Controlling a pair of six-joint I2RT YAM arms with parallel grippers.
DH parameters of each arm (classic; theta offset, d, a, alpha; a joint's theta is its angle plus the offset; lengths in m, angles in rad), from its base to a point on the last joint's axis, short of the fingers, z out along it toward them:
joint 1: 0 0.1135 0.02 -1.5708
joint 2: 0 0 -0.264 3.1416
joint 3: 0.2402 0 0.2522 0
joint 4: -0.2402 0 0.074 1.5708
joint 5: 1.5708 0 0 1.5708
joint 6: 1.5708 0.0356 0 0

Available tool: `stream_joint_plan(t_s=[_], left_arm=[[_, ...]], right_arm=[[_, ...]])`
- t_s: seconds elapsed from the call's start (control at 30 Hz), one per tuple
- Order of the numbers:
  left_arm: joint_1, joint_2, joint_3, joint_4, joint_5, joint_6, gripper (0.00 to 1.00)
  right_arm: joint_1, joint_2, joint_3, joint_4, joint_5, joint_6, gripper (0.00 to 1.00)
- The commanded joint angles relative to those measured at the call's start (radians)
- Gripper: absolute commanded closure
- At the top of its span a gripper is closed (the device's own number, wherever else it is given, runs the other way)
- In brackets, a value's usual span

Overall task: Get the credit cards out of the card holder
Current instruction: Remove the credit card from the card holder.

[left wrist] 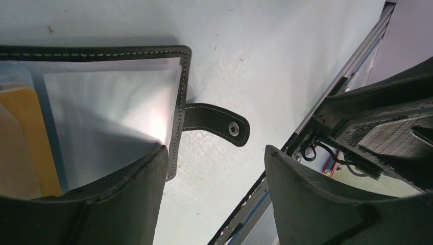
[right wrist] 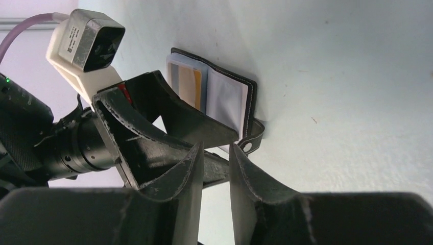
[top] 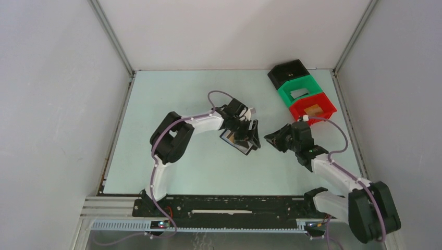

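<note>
The card holder (top: pixel 235 140) lies open on the table, its tab (left wrist: pixel 219 122) sticking out to the side. In the right wrist view the holder (right wrist: pixel 224 97) shows a beige credit card (right wrist: pixel 173 74) with grey and orange-yellow bands (right wrist: pixel 193 87) in one half and a pale pocket in the other. My left gripper (top: pixel 249 133) is open wide over the holder's tab edge (left wrist: pixel 215 150); one finger (left wrist: pixel 127 194) overlaps the holder's corner. My right gripper (top: pixel 273 139) hovers just right of the holder, empty (right wrist: pixel 215 147), its jaws only a narrow gap apart.
Three open bins stand in a row at the back right: black (top: pixel 281 78), green (top: pixel 285 94) with a pale flat rectangle inside, red (top: pixel 298 110) with an orange-tan piece inside. The left arm's fingers and camera (right wrist: pixel 87 38) fill the space just beyond my right gripper.
</note>
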Motion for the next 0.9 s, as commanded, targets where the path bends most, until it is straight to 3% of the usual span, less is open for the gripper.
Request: stream_joint_plan(t_s=[0.0, 0.2, 0.53, 0.7, 0.87], left_arm=[[-0.003, -0.051, -0.048, 0.049, 0.025, -0.019, 0.25], [0.009, -0.094, -0.078, 0.042, -0.006, -0.016, 0.26], [0.08, -0.175, -0.187, 0.097, 0.02, -0.027, 0.26], [0.125, -0.233, -0.19, 0.1, 0.044, -0.032, 0.26], [0.181, -0.251, -0.117, -0.017, -0.054, 0.016, 0.26]], right_arm=[[0.035, 0.113, 0.075, 0.133, -0.049, 0.043, 0.69], [0.042, 0.312, 0.123, 0.247, -0.105, 0.098, 0.83], [0.038, 0.543, 0.186, 0.325, -0.223, 0.132, 0.87], [0.043, 0.597, 0.2, 0.275, -0.212, 0.093, 0.88], [0.045, 0.65, 0.2, 0.238, -0.211, 0.056, 0.89]])
